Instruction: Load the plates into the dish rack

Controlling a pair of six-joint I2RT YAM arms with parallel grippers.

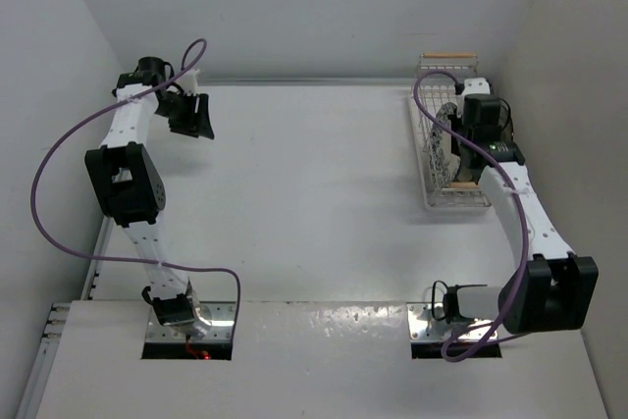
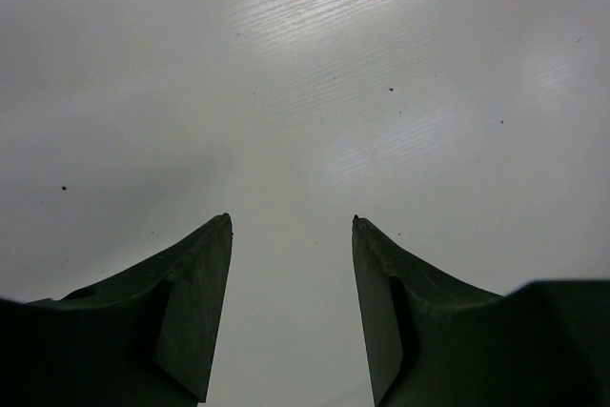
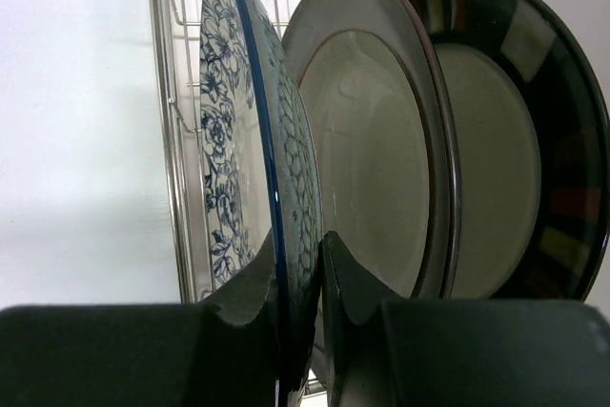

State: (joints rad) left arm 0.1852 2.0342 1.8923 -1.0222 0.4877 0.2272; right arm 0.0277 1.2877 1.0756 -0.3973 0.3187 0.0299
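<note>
Gripping the rim of the blue floral plate (image 3: 238,140), the right fingers (image 3: 357,302) are closed on it, one on each face.

- Blue floral plate: we record it standing on edge in the rack (image 3: 172,150), just beside the rack's wire side wall.
- Grey-rimmed plate (image 3: 372,140): cream, on edge, directly behind the floral plate. We cannot tell whether the two touch.
- Striped-rim plate (image 3: 534,140): cream with a dark striped rim, on edge, last in the row and close against the grey-rimmed one.
- Rack: white wire, seen from above at the far right of the counter (image 1: 314,193) against the right wall. We note one wooden handle (image 1: 449,54) at its far end. The right arm reaches forward over the rack, and its wrist covers most of the plates in the overhead view.
- Left fingers (image 2: 191,312): spread apart, with nothing between them. We see only bare counter beyond their tips, and they do not touch it.
- Left arm: stretched to the far left corner of the counter, well apart from the rack.
- Purple cable (image 1: 39,183): we note one looping along each arm.
</note>
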